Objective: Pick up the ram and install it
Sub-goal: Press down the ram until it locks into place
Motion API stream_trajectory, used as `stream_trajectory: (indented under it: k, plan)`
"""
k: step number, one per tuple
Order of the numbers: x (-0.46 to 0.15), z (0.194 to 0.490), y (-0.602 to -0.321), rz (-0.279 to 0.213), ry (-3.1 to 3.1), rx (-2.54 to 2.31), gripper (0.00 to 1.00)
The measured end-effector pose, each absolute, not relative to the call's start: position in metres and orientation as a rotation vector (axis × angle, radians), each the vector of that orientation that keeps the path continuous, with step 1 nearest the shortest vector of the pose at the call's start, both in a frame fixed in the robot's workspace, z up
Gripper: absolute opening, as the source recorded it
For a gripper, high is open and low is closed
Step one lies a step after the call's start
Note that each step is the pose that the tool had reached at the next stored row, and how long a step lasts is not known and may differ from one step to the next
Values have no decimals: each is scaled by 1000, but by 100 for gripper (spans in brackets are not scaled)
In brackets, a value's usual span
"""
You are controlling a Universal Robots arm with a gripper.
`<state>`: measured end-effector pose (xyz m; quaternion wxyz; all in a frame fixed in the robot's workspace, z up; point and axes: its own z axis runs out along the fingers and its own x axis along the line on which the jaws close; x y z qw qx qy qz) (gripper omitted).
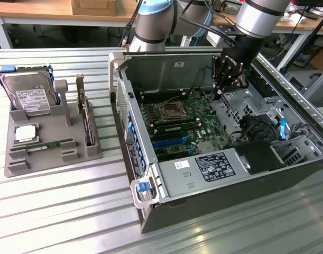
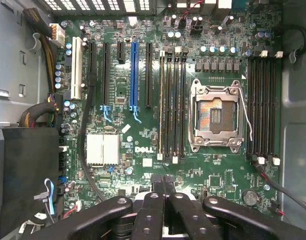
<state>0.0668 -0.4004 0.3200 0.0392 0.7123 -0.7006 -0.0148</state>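
A ram, a thin green stick, lies flat in a groove of the grey tray at the exterior view's left. My gripper hangs inside the open computer case, above the far side of the motherboard and well away from that stick. In the wrist view the black fingers are pressed together with nothing between them, over the board's edge. Two banks of long memory slots flank the open processor socket. I cannot tell whether a stick sits in any slot.
The tray also carries a silver hard drive, an upright expansion card and a square chip. Inside the case are black cable bundles, a labelled power supply and drive bays. The case's walls stand around the board.
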Motion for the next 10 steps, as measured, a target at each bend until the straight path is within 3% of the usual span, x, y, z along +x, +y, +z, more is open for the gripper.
stream_trajectory:
  k: [10]
  plan:
    - [67,320,-400,-53,-2297,2028,11]
